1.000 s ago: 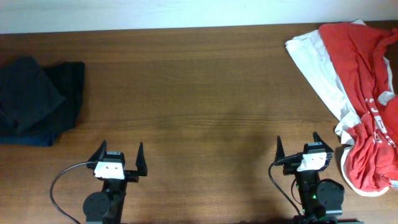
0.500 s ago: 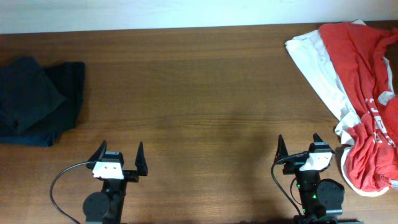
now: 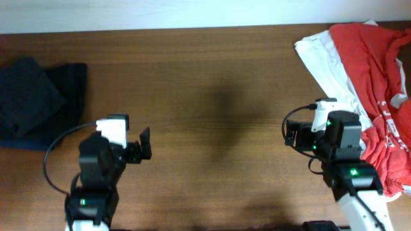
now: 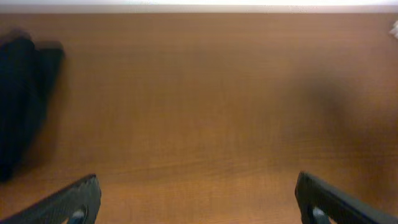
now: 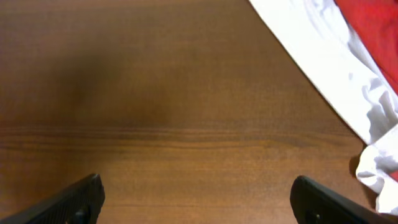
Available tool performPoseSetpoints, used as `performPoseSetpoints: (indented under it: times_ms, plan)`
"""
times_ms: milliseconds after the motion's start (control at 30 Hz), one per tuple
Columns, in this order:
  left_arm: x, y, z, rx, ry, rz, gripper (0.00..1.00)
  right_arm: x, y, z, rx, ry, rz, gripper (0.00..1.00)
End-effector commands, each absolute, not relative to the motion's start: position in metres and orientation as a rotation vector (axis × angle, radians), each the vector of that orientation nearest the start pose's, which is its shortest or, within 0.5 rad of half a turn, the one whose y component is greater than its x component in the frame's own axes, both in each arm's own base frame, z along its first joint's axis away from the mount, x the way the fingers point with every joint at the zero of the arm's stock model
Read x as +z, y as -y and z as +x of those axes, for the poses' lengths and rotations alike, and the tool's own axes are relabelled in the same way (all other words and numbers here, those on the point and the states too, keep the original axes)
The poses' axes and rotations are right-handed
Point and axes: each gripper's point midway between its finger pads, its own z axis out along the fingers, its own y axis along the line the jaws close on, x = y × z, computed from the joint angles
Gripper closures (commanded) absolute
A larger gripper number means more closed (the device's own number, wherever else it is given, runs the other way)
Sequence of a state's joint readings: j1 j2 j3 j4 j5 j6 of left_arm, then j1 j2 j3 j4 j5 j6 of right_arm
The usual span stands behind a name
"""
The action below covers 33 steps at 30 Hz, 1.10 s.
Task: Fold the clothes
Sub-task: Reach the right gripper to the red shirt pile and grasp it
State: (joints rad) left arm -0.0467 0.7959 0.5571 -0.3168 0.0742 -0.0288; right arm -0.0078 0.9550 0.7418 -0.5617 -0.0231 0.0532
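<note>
left gripper (image 4: 198, 205) fingers spread wide, holding nothing, over bare brown wooden table (image 3: 212, 77) | right gripper (image 5: 196, 202) likewise agape and empty, near crumpled white shirt (image 5: 311, 43) | red-orange T-shirt with white lettering (image 3: 379, 58) heaped on that shirt, table's right end | dark navy garments (image 3: 38, 102) bundled at left end

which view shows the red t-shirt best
The overhead view. It shows most of the red T-shirt, crumpled at the far right and bunched with a white shirt, though the frame edge cuts it off. The right wrist view catches only a red corner at top right. The left wrist view shows none of it.
</note>
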Motion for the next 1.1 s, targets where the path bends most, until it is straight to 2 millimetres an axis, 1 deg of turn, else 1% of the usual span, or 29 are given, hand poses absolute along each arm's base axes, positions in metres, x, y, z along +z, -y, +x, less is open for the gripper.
performPoseSetpoints:
  times_ms: [0, 33, 67, 100, 133, 167, 233, 267, 300, 367, 433, 467, 500, 567, 667, 733, 833, 867, 900, 1067]
  plan:
    - [0.177, 0.032, 0.312, -0.155, -2.248, 0.063, 0.01, 0.160, 0.002, 0.311, 0.022, -2.532, 0.048, 0.01]
    - [0.174, 0.033, 0.315, -0.156, -2.298, 0.061, 0.01, 0.153, 0.004, 0.313, -0.002, -2.598, 0.000, 0.01]
    - [0.174, 0.033, 0.319, -0.156, -2.372, 0.058, 0.01, 0.143, 0.012, 0.316, -0.066, -2.662, 0.006, 0.01]
    - [0.175, 0.033, 0.322, -0.156, -2.413, 0.057, 0.01, 0.137, 0.024, 0.319, -0.124, -2.695, 0.045, 0.01]
    - [0.181, 0.033, 0.328, -0.152, -2.429, 0.055, 0.01, 0.134, 0.036, 0.321, -0.140, -2.703, 0.092, 0.01]
    - [0.188, 0.033, 0.336, -0.151, -2.417, 0.054, 0.01, 0.131, 0.059, 0.321, -0.158, -2.695, 0.238, 0.01]
    - [0.195, 0.033, 0.341, -0.152, -2.390, 0.055, 0.01, 0.127, 0.100, 0.313, -0.189, -2.682, 0.439, 0.02]
    - [0.194, 0.033, 0.341, -0.152, -2.390, 0.055, 0.01, 0.123, 0.122, 0.306, -0.207, -2.681, 0.532, 0.06]
    - [0.194, 0.033, 0.341, -0.152, -2.392, 0.055, 0.01, 0.118, 0.137, 0.299, -0.219, -2.685, 0.606, 0.11]
    - [0.195, 0.033, 0.342, -0.152, -2.388, 0.055, 0.01, 0.105, 0.163, 0.286, -0.234, -2.702, 0.734, 0.23]
    - [0.195, 0.033, 0.342, -0.152, -2.387, 0.055, 0.01, 0.089, 0.177, 0.277, -0.232, -2.735, 0.812, 0.36]
    - [0.195, 0.033, 0.342, -0.152, -2.387, 0.055, 0.01, 0.082, 0.180, 0.274, -0.228, -2.754, 0.836, 0.42]
    - [0.195, 0.033, 0.342, -0.152, -2.387, 0.055, 0.01, 0.067, 0.186, 0.269, -0.227, -2.788, 0.876, 0.45]
    - [0.195, 0.033, 0.342, -0.152, -2.388, 0.055, 0.01, 0.046, 0.200, 0.259, -0.292, -2.840, 0.934, 0.46]
    - [0.195, 0.033, 0.342, -0.152, -2.389, 0.055, 0.01, 0.027, 0.203, 0.258, -0.283, -2.877, 0.954, 0.50]
    - [0.195, 0.033, 0.342, -0.152, -2.389, 0.055, 0.01, 0.028, 0.211, 0.257, -0.353, -2.854, 0.995, 0.54]
    - [0.195, 0.033, 0.342, -0.152, -2.389, 0.055, 0.01, 0.029, 0.215, 0.261, -0.367, -2.830, 0.991, 0.56]
    - [0.195, 0.033, 0.342, -0.152, -2.389, 0.055, 0.01, 0.030, 0.220, 0.258, -0.415, -2.816, 1.023, 0.59]
    - [0.195, 0.033, 0.342, -0.152, -2.389, 0.055, 0.01, 0.032, 0.226, 0.255, -0.471, -2.796, 1.061, 0.59]
    - [0.195, 0.033, 0.342, -0.152, -2.389, 0.055, 0.01, 0.032, 0.227, 0.256, -0.474, -2.788, 1.061, 0.61]
